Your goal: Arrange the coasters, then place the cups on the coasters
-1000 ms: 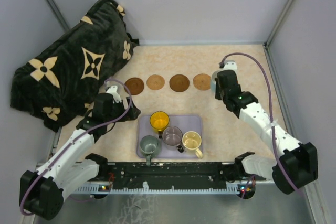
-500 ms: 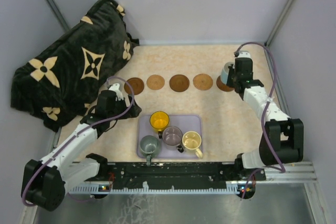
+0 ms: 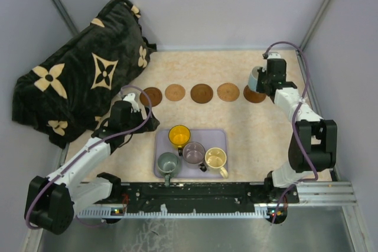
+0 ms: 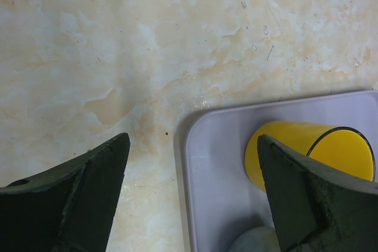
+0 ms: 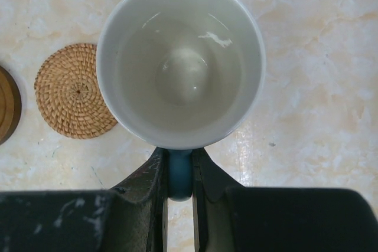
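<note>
Five coasters lie in a row: dark (image 3: 152, 96), tan (image 3: 175, 92), dark (image 3: 202, 93), tan (image 3: 228, 92), dark (image 3: 255, 95). My right gripper (image 3: 264, 79) (image 5: 179, 169) is shut on the blue handle of the white cup (image 3: 256, 78) (image 5: 180, 57), which hangs upright just behind the rightmost coaster. On the lavender tray (image 3: 217, 135) stand the yellow-orange cup (image 3: 179, 136) (image 4: 295, 146), the grey-green (image 3: 168, 162), the mauve (image 3: 194, 153) and the cream one (image 3: 215, 159). At the tray's far-left corner (image 4: 218, 163) my left gripper (image 3: 146, 124) (image 4: 192, 140) hovers open, holding nothing.
A dark patterned blanket (image 3: 77, 81) is heaped at the back left, close to the left arm. Grey walls enclose the table on three sides. A woven tan coaster (image 5: 74, 92) and the edge of a dark one (image 5: 7, 104) lie left of the held cup.
My right arm has carried the white cup to the right and farther back, from beside the fourth coaster to behind the fifth. The left arm has shifted only slightly.
</note>
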`<state>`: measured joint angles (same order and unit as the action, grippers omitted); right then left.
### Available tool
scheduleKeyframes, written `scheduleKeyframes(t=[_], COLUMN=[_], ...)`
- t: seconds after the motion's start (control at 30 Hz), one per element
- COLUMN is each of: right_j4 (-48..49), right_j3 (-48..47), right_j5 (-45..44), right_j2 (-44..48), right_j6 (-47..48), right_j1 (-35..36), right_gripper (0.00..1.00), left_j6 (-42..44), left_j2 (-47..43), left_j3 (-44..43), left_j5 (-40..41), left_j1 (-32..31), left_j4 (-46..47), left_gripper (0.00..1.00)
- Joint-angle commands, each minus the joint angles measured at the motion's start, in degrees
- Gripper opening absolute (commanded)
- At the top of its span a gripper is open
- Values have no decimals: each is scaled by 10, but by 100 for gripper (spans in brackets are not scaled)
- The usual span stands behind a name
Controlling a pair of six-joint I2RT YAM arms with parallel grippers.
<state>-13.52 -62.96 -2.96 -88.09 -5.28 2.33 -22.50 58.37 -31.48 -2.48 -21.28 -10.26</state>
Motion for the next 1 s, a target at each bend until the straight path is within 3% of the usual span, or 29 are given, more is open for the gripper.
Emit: scheduleKeyframes(t=[0.0, 0.97], right_j4=[29, 8], right_j3=[-58, -57], right_j5=[14, -5], right_j2=[-1, -30], right_j6=[34, 51], right_j1=[-4, -4], right_gripper=[0, 0], left_j6=[-2, -6], left_j2=[-1, -6], left_j3=[-17, -14], left_j5=[4, 4], left_j1=[-2, -2], left_j4=[15, 10], left_gripper=[95, 95])
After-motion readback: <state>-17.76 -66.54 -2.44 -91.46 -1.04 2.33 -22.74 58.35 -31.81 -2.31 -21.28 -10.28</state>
